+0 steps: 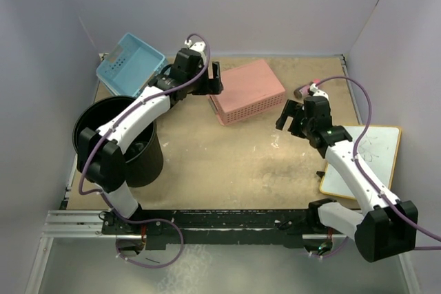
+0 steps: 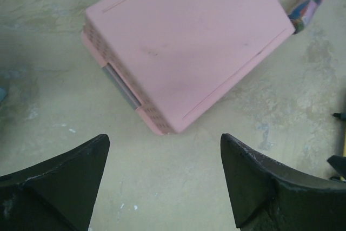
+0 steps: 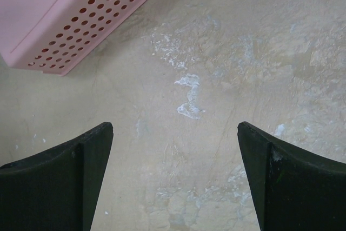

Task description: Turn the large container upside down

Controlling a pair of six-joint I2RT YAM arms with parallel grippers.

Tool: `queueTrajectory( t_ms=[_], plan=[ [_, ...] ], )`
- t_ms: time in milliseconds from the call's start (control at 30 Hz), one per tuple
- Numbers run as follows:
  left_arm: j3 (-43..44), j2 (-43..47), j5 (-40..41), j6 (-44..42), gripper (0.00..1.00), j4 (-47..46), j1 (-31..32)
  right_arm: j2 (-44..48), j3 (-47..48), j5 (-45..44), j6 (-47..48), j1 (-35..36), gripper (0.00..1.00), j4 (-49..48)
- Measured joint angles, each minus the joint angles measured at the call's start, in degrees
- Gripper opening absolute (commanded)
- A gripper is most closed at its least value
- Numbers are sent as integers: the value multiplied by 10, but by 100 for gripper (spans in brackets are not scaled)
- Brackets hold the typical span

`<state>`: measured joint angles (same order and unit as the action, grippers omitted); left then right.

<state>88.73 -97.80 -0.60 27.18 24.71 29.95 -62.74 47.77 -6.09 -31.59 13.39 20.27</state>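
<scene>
Left end effector [image 1: 211, 78]: I read its jaws as wide open with nothing between them. The left wrist view shows only bare tabletop [image 1: 227, 163] in the gap, and it hangs above the near-left end of the pink basket [image 1: 247, 91], well apart from the bin.
Large container [image 1: 118, 140]: it stands at the far left of the tabletop, near the left arm's base, mouth up, so I can see down into its dark inside. The left arm's links cross over its rim and hide part of it.
Light blue basket [image 1: 129, 64]: it sits behind the large container toward the back-left corner, open side up and close to the bin's rim. I cannot tell if they touch.
Pink basket: it lies bottom up at the middle back, its perforated side facing the right wrist camera.
Right end effector [image 1: 289, 116]: also spread wide and empty, over bare tabletop just right of the pink basket.
White board [image 1: 362, 163]: it lies flat at the right edge, beside the right arm.
Progress: as I judge it, nothing of the flip is done. The bin is upright and ungripped. Reaching it, gripping its rim or wall, tipping it over and setting it mouth down are all left.
</scene>
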Motion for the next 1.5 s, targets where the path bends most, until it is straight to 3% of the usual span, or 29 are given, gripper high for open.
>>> queueTrajectory(
  t_ms=[200,367,500,633,800,1100,1233,1500],
  plan=[
    [28,8,68,-28,83,86,0,21,0,-31,0,0,99,-1],
    [99,42,189,-61,84,130,-4,48,0,-50,0,0,99,-6],
    [143,66,248,-57,85,141,-51,45,0,-49,0,0,99,-10],
    [133,68,280,-35,85,122,-124,33,0,-40,0,0,99,-15],
    [125,42,269,9,84,105,-163,16,0,-17,-4,0,99,-19],
    [260,-120,237,99,78,93,-207,14,-2,1,-5,0,99,-19],
    [320,-189,238,119,62,105,-224,22,-8,9,-9,0,99,-16],
    [324,-221,190,122,28,110,-228,37,-22,11,-13,0,99,-4]
  ],
)
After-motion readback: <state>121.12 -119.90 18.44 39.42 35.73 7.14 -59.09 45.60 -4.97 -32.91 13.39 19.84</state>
